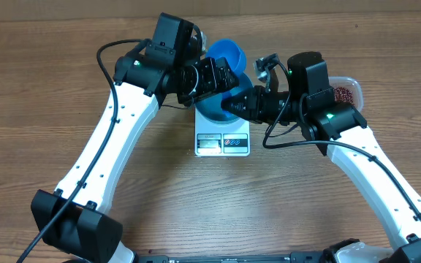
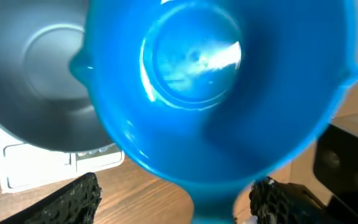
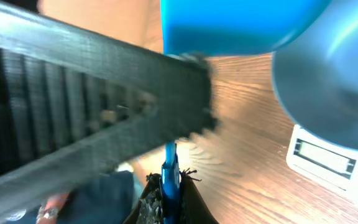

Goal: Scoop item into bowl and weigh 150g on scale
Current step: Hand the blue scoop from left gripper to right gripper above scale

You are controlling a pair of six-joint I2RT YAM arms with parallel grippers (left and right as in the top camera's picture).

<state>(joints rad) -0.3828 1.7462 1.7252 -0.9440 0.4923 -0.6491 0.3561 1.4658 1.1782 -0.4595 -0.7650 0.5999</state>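
A blue handled scoop hangs in the air over the back of the scale. My right gripper is shut on its thin handle, seen edge-on in the right wrist view. My left gripper stands open, one finger on each side of the handle and apart from it. The scoop's cup looks empty. The bowl sits on the scale, partly hidden under both grippers, and its inside shows no beans. The dark red beans lie in a clear tub at the right.
The clear tub stands behind my right arm. My left arm's black finger crosses close in front of the right wrist camera. The scale's display faces the front edge. Bare wooden tabletop surrounds the scale.
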